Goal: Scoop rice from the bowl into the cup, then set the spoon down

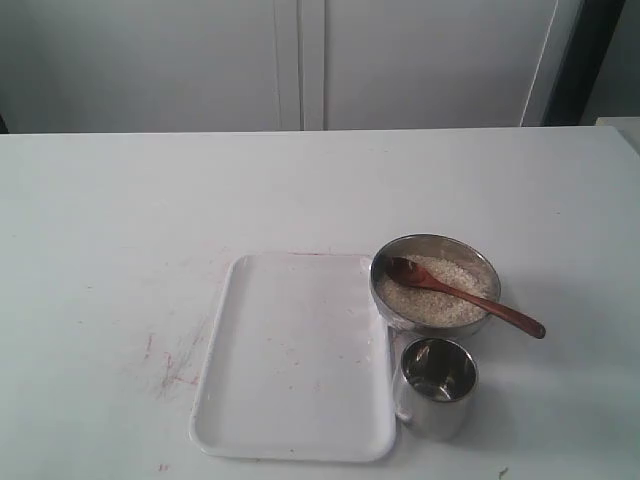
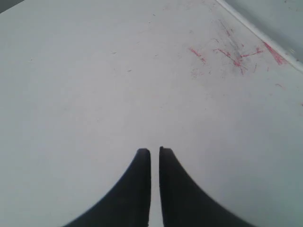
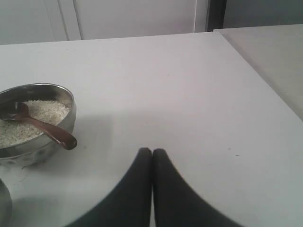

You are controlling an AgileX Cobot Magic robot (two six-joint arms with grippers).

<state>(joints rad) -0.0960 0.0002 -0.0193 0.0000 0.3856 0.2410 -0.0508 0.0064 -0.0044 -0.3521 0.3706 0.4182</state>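
The steel bowl holds whitish rice and stands right of the tray. The wooden spoon lies with its scoop in the rice and its handle over the bowl's right rim. The steel cup stands just in front of the bowl and looks free of rice. Neither arm shows in the exterior view. My right gripper is shut over bare table, apart from the bowl and the spoon. My left gripper hangs over bare table, its jaws nearly together with nothing between them.
A white rectangular tray lies left of the bowl and cup. Red scuff marks stain the table left of the tray. White cabinet doors stand behind the table. The table's right edge shows in the right wrist view.
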